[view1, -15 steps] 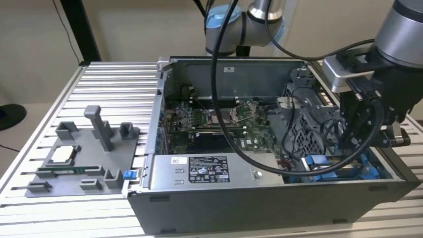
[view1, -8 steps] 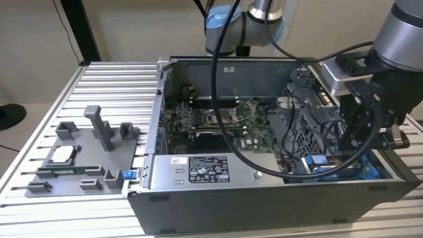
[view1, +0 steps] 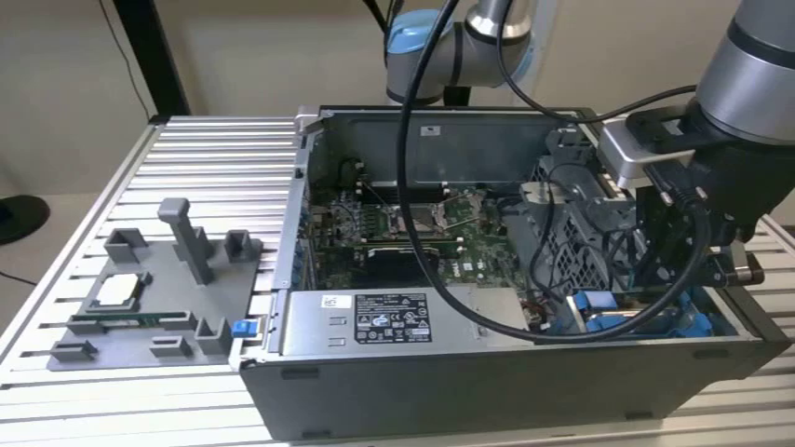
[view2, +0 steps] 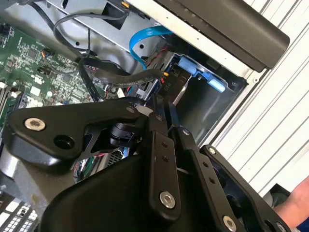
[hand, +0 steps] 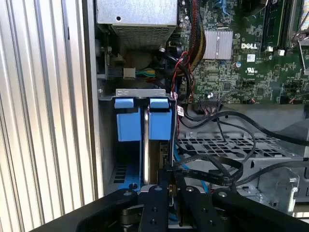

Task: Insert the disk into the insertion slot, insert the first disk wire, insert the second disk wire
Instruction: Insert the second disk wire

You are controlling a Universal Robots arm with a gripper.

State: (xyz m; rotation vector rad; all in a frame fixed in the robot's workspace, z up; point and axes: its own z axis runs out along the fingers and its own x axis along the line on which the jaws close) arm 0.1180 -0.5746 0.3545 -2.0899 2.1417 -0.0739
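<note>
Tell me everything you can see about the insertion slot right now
The insertion slot looks like a plastic drive bay in a corner of the open computer case, under a pale metal bracket. In the first wrist view two bright blue clips stand side by side at its mouth, with a thin pale edge running between them. Black and blue cables pass beside it. The tool sits just in front of it. Whether the disk is seated inside cannot be told.

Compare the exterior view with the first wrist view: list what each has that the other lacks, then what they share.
Exterior view alone: the grey fixture tray on the ribbed table, and the arm's blue-capped joint behind the open computer case.

First wrist view alone: two bright blue clips seen close, with the gripper pointed just to the right of them.

Both: the green motherboard, black cables and the power supply box.
</note>
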